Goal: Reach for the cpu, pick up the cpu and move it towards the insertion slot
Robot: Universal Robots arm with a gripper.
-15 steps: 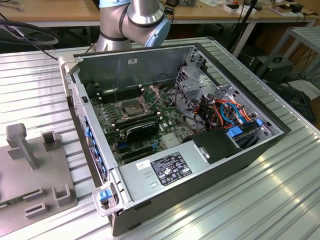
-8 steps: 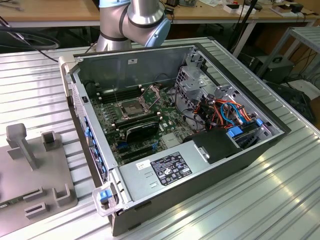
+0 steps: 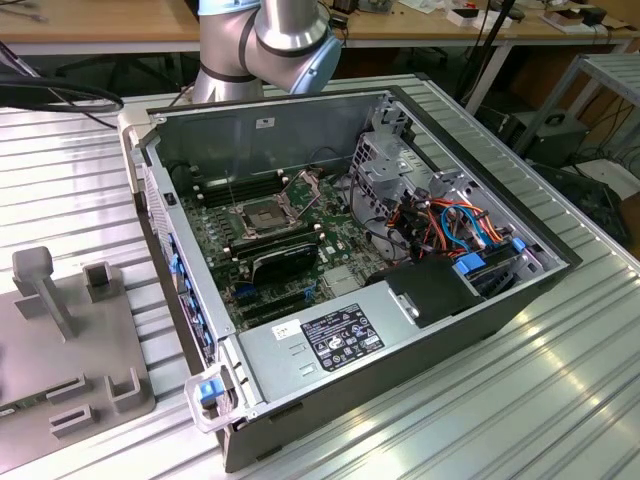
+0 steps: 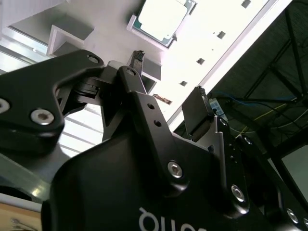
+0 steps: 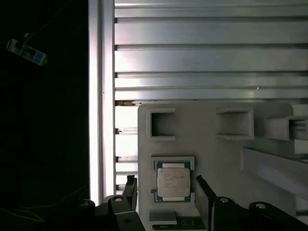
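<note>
Grey tray (image 5: 211,159) holds chip (image 5: 173,185); my claw (image 5: 164,179) open over tray, empty. Reach step, I judge; grasp wants fingers (image 5: 201,191) square on chip.

The surface (image 3: 560,380) is ribbed aluminium: long silver slats with narrow grooves between them. Two things lie directly on it. An open case (image 3: 420,362) sits across the middle, its upper side uncovered. A flat grey plate (image 3: 90,345) with raised blocks and pockets lies just beside the case, toward the exterior view's left. In the first wrist view the plate (image 5: 211,159) lies over the slats (image 5: 207,62), near one edge of the surface.
</note>
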